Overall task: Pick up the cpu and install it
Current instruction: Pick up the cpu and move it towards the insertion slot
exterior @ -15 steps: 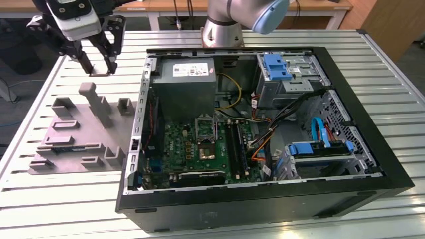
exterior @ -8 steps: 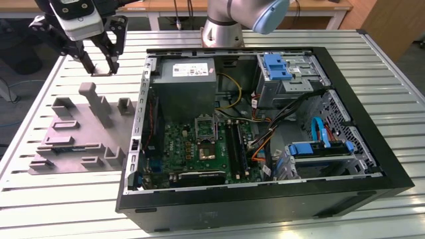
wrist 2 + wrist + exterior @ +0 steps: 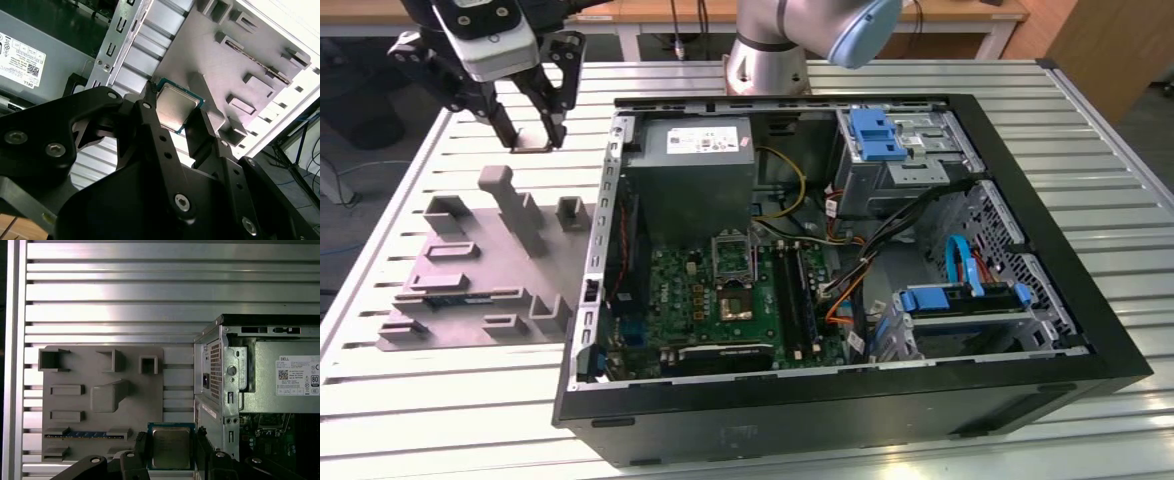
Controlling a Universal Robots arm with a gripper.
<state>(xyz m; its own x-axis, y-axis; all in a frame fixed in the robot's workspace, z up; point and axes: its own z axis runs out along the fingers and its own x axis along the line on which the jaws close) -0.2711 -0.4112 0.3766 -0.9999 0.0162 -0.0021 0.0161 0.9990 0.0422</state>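
Observation:
The cpu (image 3: 171, 442), a small square chip with a silvery top and a green edge, sits clamped between my gripper's (image 3: 171, 452) two black fingers. It shows the same way in the second wrist view, cpu (image 3: 172, 102) in the gripper (image 3: 176, 111). In the exterior view the gripper (image 3: 531, 138) hangs high at the exterior view's left, above the far end of the grey tray (image 3: 467, 290) and outside the open computer case (image 3: 854, 400). The bare cpu socket (image 3: 734, 300) lies on the green motherboard inside the case, with its dark metal frame (image 3: 731, 250) flipped up behind it.
The grey tray (image 3: 75, 402) has upright posts and holds a memory stick (image 3: 85, 434). A grey power-supply box (image 3: 700, 160) fills the case's far corner. Cables and blue drive brackets (image 3: 961, 295) crowd the case's right half. All stands on a slatted metal table (image 3: 454, 400).

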